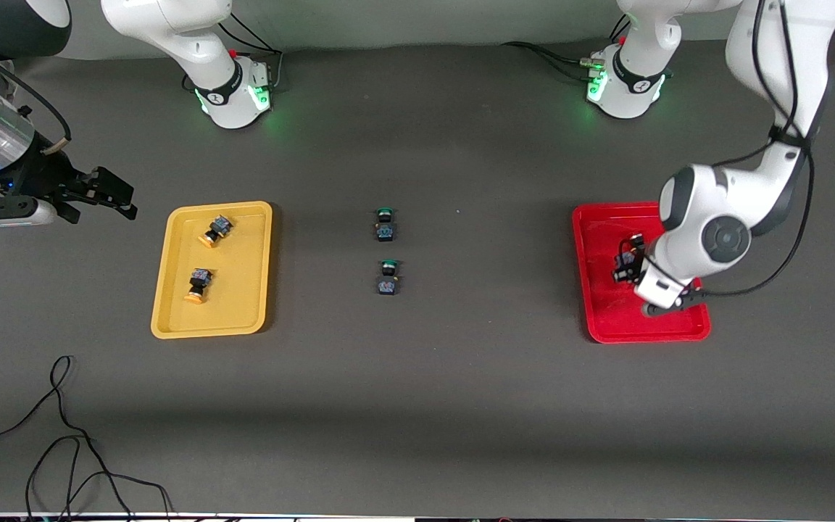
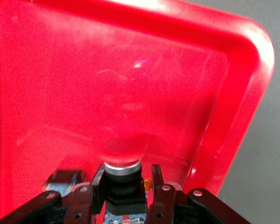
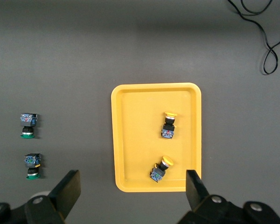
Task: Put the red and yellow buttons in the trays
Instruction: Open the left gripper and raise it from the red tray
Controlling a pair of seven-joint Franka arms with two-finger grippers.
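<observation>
The red tray (image 1: 606, 319) lies toward the left arm's end of the table. My left gripper (image 1: 628, 267) is low inside it. In the left wrist view (image 2: 126, 170) its jaws stand a little apart round a red-capped button (image 2: 122, 175): one finger touches it, the other shows a small gap. The button's cap faces the red tray's floor (image 2: 242, 70). A second switch body (image 2: 65, 179) lies beside it, cap hidden. The yellow tray (image 1: 171, 319) holds two yellow-capped buttons (image 1: 216, 230) (image 1: 198, 285). My right gripper (image 1: 117, 196) is open and empty, waiting up beside the yellow tray (image 3: 130, 140).
Two green-capped switches (image 1: 385, 223) (image 1: 388, 277) lie mid-table between the trays, also in the right wrist view (image 3: 28, 125) (image 3: 31, 165). A loose black cable (image 1: 62, 435) lies near the front camera at the right arm's end.
</observation>
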